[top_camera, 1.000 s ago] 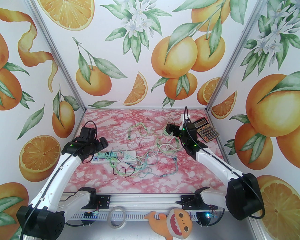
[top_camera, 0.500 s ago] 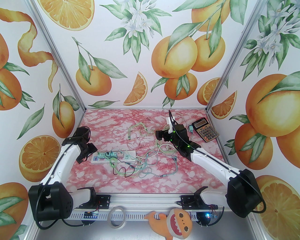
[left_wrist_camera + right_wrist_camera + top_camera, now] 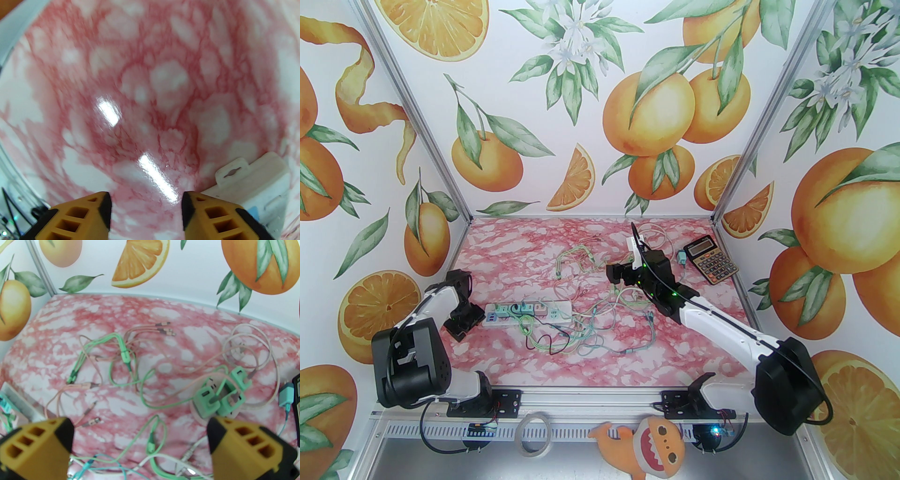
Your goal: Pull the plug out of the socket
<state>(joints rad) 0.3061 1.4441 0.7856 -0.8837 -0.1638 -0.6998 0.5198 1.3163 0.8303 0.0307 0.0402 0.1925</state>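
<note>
A white power strip (image 3: pixel 529 313) lies at the table's left-centre with several small teal and black plugs (image 3: pixel 516 308) in its sockets and cables trailing off it. My left gripper (image 3: pixel 462 323) is low beside the strip's left end. In the left wrist view it (image 3: pixel 146 206) is open over bare table, with the strip's end (image 3: pixel 253 182) just right of the right finger. My right gripper (image 3: pixel 615 273) hangs open above the cable tangle (image 3: pixel 590 323) at mid-table. In the right wrist view it (image 3: pixel 140 439) is spread wide, empty, with the strip's end (image 3: pixel 14 401) at far left.
A cluster of green chargers (image 3: pixel 218 397) lies among pink and green cables. A teal charger (image 3: pixel 681 257) sits beside a calculator (image 3: pixel 711 259) at the back right. A tape roll (image 3: pixel 534 433) and an orange plush toy (image 3: pixel 649 445) lie beyond the front rail.
The left arm has folded back, bringing its gripper down and left, off the strip's left end. The right gripper has swung left from beside the calculator to the cables at mid-table.
</note>
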